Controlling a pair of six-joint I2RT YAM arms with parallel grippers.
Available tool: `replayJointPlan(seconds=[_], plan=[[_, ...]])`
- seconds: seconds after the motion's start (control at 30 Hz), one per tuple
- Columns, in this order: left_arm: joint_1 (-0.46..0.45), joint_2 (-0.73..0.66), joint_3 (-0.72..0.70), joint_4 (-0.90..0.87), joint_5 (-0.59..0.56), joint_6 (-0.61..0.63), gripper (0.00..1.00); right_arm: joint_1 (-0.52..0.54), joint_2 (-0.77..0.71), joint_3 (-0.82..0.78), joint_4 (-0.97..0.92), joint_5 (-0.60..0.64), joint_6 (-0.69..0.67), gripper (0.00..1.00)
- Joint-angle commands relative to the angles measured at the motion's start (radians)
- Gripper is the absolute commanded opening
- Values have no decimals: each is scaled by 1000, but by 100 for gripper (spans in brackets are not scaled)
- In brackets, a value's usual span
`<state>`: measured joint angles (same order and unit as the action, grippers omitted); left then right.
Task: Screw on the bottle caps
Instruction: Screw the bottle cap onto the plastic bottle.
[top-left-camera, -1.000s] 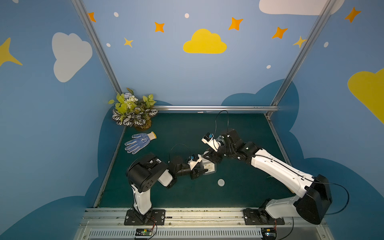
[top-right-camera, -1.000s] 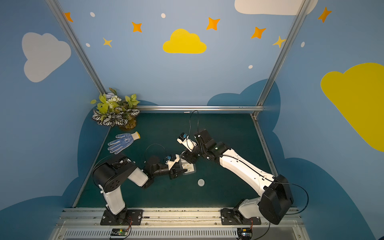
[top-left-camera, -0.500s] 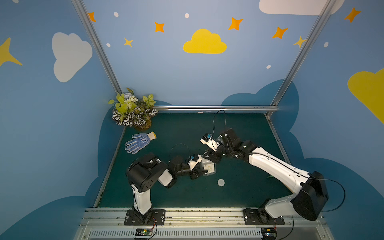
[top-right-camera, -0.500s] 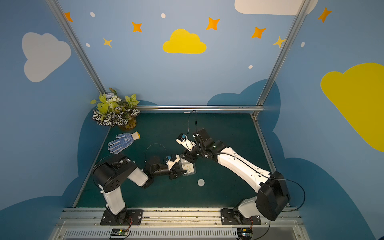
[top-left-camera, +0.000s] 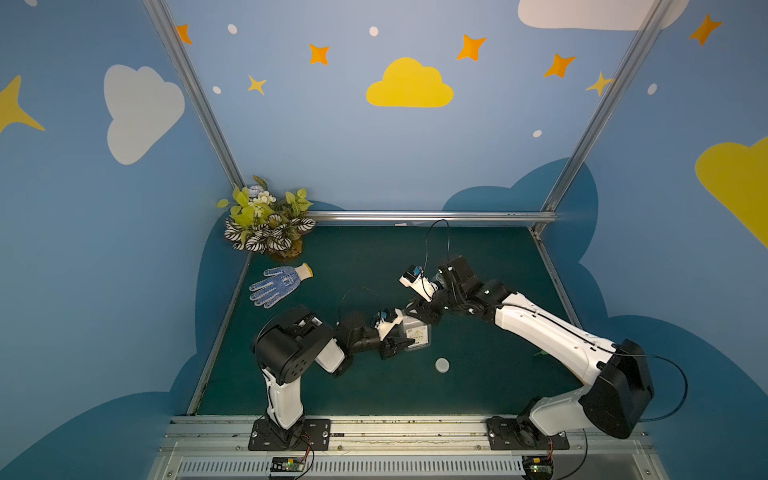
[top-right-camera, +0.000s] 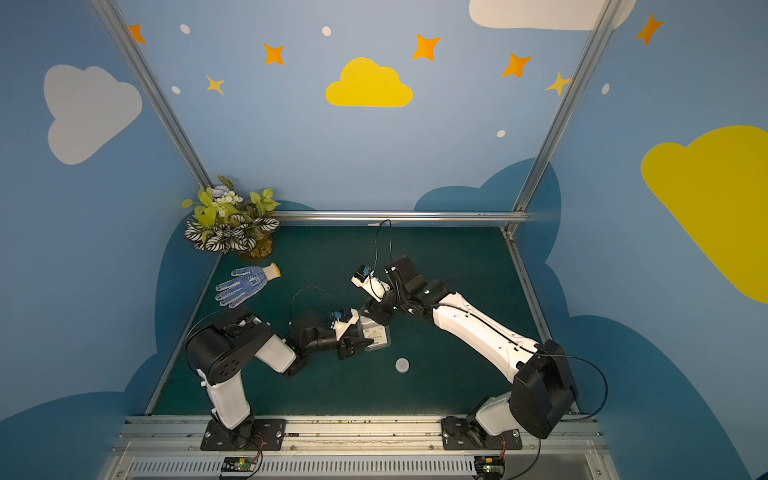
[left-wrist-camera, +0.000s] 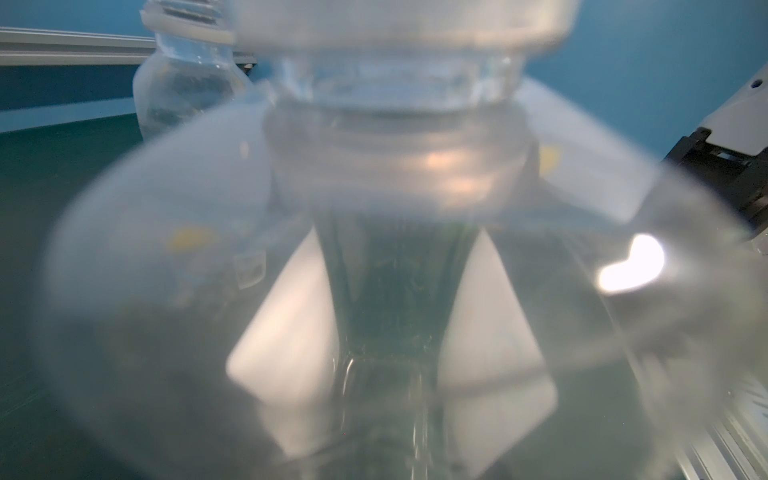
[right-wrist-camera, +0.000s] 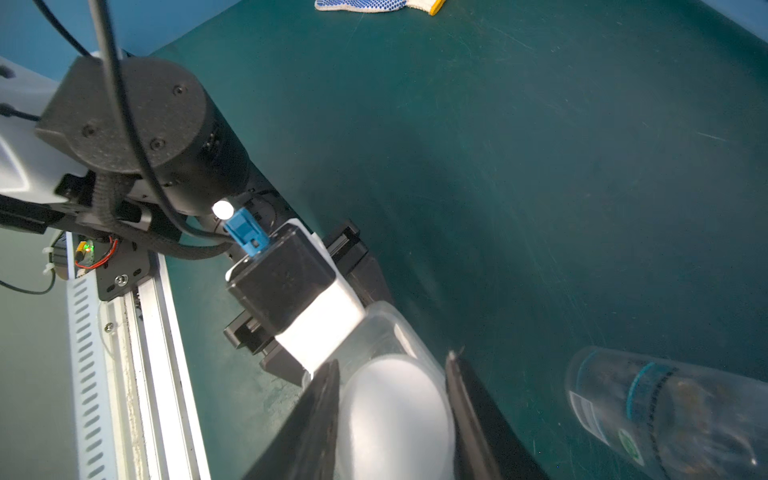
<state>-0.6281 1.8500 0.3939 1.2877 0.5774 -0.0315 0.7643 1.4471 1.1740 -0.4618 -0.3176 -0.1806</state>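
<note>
Near the middle of the tabletop (top-left-camera: 365, 253): the rectangular bottle (top-left-camera: 419, 334) (top-right-camera: 377, 334) is held upright, and its white label is seen in both top views.
Left gripper (top-left-camera: 409, 333) (top-right-camera: 368, 333): it is closed on the body of the rectangular bottle from the left-edge side, and one black finger (top-left-camera: 404, 344) is laid against the labelled face.
Right gripper (right-wrist-camera: 392, 365): it is lowered over the bottle's neck from the far right side, and its two dark fingers (right-wrist-camera: 320, 399) are pressed against opposite sides of the white cap (right-wrist-camera: 395, 415).
White cap: it is seated on the neck of the rectangular bottle; how far it is threaded on cannot be told.
Left wrist view: it is filled by the blurred shoulder and neck of the rectangular bottle.
Round bottle (right-wrist-camera: 665, 415) (left-wrist-camera: 183, 91): it is set on the tabletop near the held bottle and apart from it; its top is cut off by the frame edge.
Loose cap (top-left-camera: 442, 365) (top-right-camera: 402, 365): it is left flat on the tabletop, near the rectangular bottle on the side toward the near edge.
Far left corner: a plant (top-left-camera: 268, 222) is placed there.
Left edge: a glove (top-left-camera: 276, 284) is laid flat near it, between the plant and the left arm.
</note>
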Motion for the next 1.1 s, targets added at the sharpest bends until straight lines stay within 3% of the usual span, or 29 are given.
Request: replayJointPlan(seconds=[0.0,0.37,0.67,0.97,1.07], plan=[[5,-21,-7,97,-27,-17,2,21,21,-26,3,56,32,26],[-9,-73,-35,112,-164,-2,2,95,13,-83,85,285,176,4],[-44,-121,-43,106,-293,15,2,203,22,-77,93,552,316,0],[-69,-204,-27,-9,-365,30,2,301,57,-16,58,821,482,0],[-71,-236,-23,-53,-360,30,2,308,57,7,43,819,497,4]])
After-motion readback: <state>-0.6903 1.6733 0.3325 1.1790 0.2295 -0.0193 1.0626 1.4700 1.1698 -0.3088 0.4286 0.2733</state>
